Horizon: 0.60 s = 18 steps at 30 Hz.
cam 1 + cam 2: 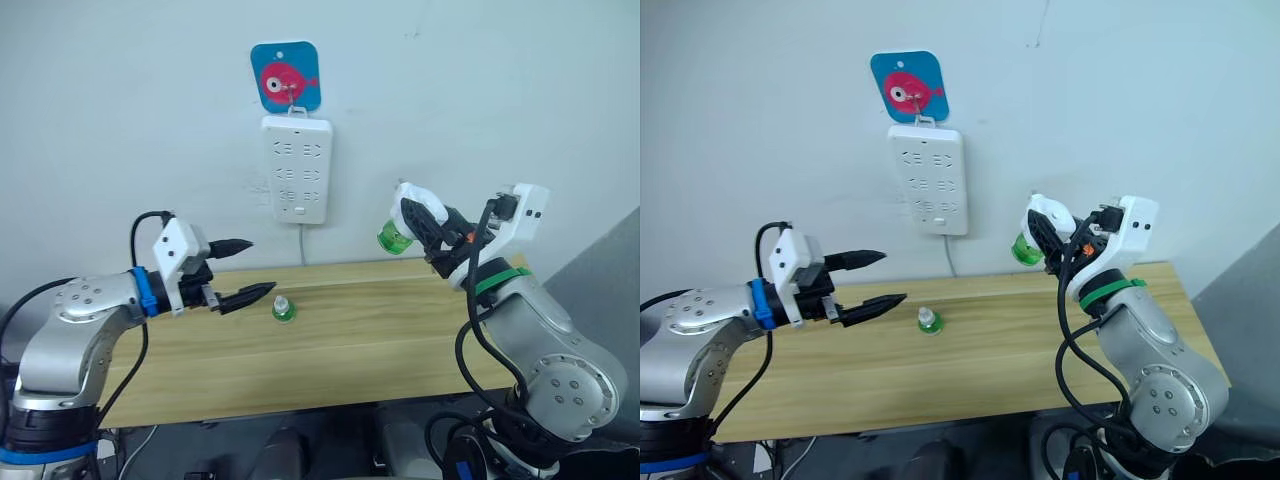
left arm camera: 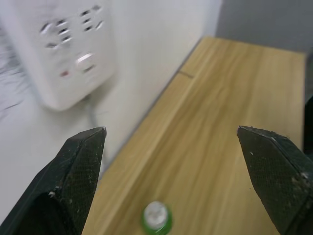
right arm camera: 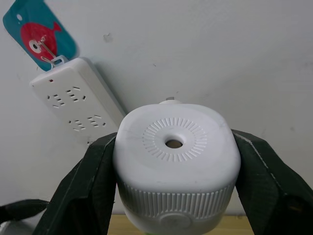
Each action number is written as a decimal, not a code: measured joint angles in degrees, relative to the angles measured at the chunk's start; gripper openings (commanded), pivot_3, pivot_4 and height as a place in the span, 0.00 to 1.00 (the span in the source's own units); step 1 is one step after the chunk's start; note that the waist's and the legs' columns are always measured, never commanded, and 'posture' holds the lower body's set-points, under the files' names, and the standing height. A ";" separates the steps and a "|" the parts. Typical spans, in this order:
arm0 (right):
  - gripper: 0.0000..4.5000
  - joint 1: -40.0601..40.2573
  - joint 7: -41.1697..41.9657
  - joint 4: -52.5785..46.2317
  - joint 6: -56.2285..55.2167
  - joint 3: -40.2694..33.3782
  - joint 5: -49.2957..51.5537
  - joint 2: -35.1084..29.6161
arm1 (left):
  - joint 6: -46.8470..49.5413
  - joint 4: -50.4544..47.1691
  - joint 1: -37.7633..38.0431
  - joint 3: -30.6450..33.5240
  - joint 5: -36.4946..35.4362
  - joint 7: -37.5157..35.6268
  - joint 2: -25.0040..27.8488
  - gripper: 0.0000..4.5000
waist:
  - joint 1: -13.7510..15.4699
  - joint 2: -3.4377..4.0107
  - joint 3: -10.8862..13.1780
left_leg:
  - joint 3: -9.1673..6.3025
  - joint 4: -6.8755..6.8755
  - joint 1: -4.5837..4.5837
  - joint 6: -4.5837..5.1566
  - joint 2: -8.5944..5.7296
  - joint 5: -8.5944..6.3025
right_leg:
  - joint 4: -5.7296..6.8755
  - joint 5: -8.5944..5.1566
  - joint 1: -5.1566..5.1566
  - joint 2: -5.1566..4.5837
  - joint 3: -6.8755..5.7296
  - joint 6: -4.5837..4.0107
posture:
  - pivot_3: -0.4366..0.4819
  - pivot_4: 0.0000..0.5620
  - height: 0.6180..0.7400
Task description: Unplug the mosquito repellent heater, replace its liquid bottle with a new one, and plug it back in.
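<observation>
Above the bench's (image 1: pixel 400 330) right end, the right hand (image 1: pixel 412 222) grips the mosquito repellent heater (image 3: pixel 175 166), green bottle (image 1: pixel 391 238) attached, clear of the wall power strip (image 1: pixel 296 168). Left hand (image 1: pixel 250 270) spread wide, empty, well above the bench, a small green bottle (image 1: pixel 284 309) standing below and beyond its fingers.

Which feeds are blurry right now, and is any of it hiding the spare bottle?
Left wrist view: the power strip is smeared and the small green bottle on the table is soft but recognisable. Right wrist view: the heater in the right claw is crisp. Left eye view: even light, no glare.
</observation>
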 measured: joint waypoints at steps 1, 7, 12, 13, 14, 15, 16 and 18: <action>0.65 0.02 -2.12 -0.01 -0.12 -0.43 1.42 0.11 | 0.42 -0.57 -1.55 -1.21 -0.46 0.16 -0.78 1.00 | 0.12 0.00 0.00 | 0.01 -0.01 0.00 0.00 0.00 0.00 | -0.04 0.00 0.02 0.00 0.01 0.00 | 0.33 0.30 1.00; 0.65 1.21 -16.55 0.55 -7.25 -0.83 13.88 0.30 | 0.66 -2.21 -7.11 -8.34 -1.54 3.54 -8.60 1.00 | -0.19 0.04 0.00 | 0.16 -0.09 0.01 0.02 -0.01 -0.01 | -0.11 0.00 0.00 0.01 0.15 0.01 | 0.30 0.29 1.00; 0.65 2.43 -29.83 2.51 -19.89 2.53 27.94 0.27 | -0.03 -0.60 -9.82 -14.52 -1.15 6.30 -16.08 1.00 | -1.19 0.04 0.00 | 0.18 -0.10 -0.01 0.04 0.01 -0.02 | -0.10 0.00 0.00 0.03 0.18 0.01 | 0.26 0.28 1.00; 0.65 2.91 -32.07 2.65 -22.73 3.74 30.79 0.21 | -0.21 0.43 -10.90 -15.11 -1.09 6.85 -17.62 1.00 | -1.30 0.04 0.00 | 0.18 -0.09 0.00 0.05 0.00 -0.02 | -0.10 0.00 0.02 0.04 0.19 0.01 | 0.25 0.28 1.00; 0.65 3.69 -33.84 2.64 -25.10 4.95 33.45 0.13 | -0.36 1.53 -12.04 -15.57 -1.05 7.42 -18.75 1.00 | -1.42 0.04 0.00 | 0.18 -0.07 0.00 0.05 0.00 -0.02 | -0.11 0.00 0.04 0.06 0.20 0.01 | 0.25 0.28 1.00; 0.65 3.88 -35.48 2.76 -26.93 5.62 35.50 0.02 | -0.50 2.45 -13.01 -15.69 -1.04 7.75 -19.51 1.00 | -1.61 0.04 0.00 | 0.20 -0.04 -0.01 0.05 0.00 -0.02 | -0.10 0.01 0.04 0.08 0.23 0.02 | 0.25 0.28 1.00; 0.65 3.94 -37.09 2.74 -29.40 6.05 37.50 -0.07 | -0.75 3.51 -13.94 -15.81 -1.00 8.20 -20.24 1.00 | -1.79 0.04 0.00 | 0.24 -0.04 0.01 0.06 0.00 -0.02 | -0.11 0.02 0.04 0.10 0.29 0.04 | 0.25 0.28 1.00; 0.65 4.52 -39.28 2.59 -33.42 7.01 40.51 -0.72 | -1.35 4.19 -14.96 -15.95 -0.78 8.59 -21.08 1.00 | -2.18 0.04 -0.01 | 0.26 -0.04 0.00 0.06 0.00 -0.02 | -0.16 0.03 0.05 0.12 0.33 0.06 | 0.23 0.28 1.00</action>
